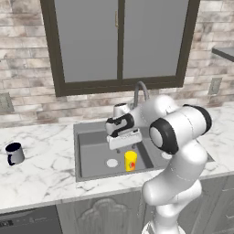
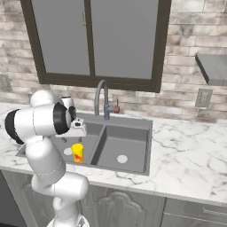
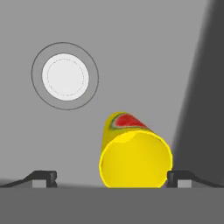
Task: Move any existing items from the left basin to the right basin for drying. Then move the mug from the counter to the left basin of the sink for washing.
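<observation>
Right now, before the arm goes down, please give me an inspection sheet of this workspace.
Surface: white marble counter, dark double sink set in it.
Job's things: yellow cup upright in left basin, beside the pale drain; right basin holds no items; grey mug upright on the counter, left of the sink.
Clutter: nothing seen.
Grippers: gripper open, above the yellow cup, looking into its mouth, holding nothing.
Cables: nothing seen.
Surroundings: steel faucet, window, brick wall, wall outlet, cabinets below.
</observation>
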